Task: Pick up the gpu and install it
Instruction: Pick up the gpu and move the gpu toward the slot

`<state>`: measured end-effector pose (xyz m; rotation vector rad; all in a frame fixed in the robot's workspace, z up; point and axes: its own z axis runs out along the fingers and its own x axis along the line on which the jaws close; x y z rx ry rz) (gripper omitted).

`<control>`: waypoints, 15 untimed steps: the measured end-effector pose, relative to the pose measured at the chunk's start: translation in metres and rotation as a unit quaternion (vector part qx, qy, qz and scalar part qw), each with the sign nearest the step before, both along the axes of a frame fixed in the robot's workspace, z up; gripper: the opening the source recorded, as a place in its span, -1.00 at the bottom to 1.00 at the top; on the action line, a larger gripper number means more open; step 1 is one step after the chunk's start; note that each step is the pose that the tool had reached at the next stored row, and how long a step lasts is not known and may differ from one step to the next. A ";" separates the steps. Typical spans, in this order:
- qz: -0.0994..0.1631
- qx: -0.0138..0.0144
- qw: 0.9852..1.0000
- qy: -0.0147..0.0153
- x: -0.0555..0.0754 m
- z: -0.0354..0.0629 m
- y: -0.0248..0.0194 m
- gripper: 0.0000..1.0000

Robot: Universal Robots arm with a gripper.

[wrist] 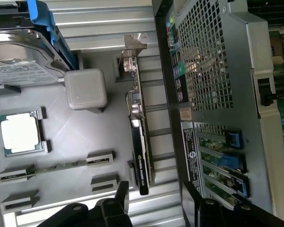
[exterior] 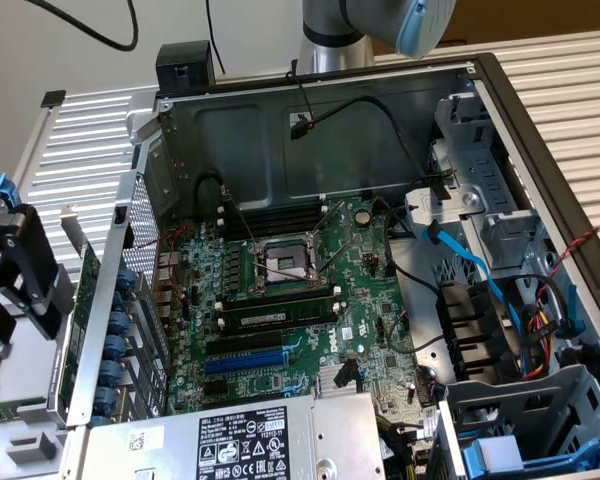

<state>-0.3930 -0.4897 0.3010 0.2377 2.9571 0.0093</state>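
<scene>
The gripper is cut off by the picture's edge. The gpu stands edge-on, so its flat side is hidden. Its label is small but readable.

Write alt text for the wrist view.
The open gripper hovers close to the gpu, which stands on edge in a grey parts tray beside the computer case's perforated back panel. The tray also holds a processor chip, a hard drive and a memory stick.

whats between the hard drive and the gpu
A grey square block sits between the hard drive and the gpu, seen in the wrist view.
</scene>
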 end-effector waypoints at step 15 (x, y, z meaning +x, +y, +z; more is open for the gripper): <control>-0.007 0.011 1.000 0.000 0.004 -0.0229 0.0069 0.14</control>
